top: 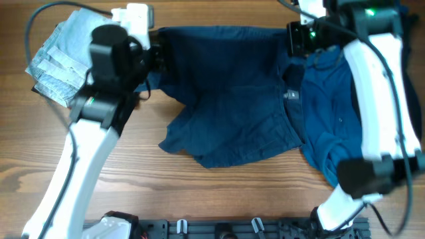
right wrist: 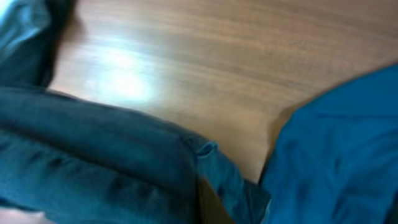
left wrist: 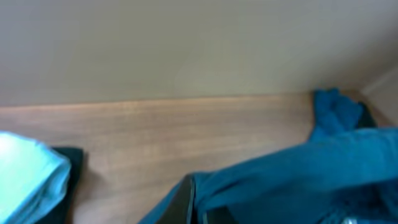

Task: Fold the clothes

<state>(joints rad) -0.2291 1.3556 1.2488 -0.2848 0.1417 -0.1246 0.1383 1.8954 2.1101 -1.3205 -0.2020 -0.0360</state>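
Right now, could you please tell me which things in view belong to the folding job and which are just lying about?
Belongs to the job:
navy shorts, spread out mid-table
brighter blue shirt, beside them
pale garment, apparently already folded

Just lying about:
black rail along the table's near edge

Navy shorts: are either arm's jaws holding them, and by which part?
Both, it seems: left gripper and right gripper each pinch the navy shorts at a far-edge corner.
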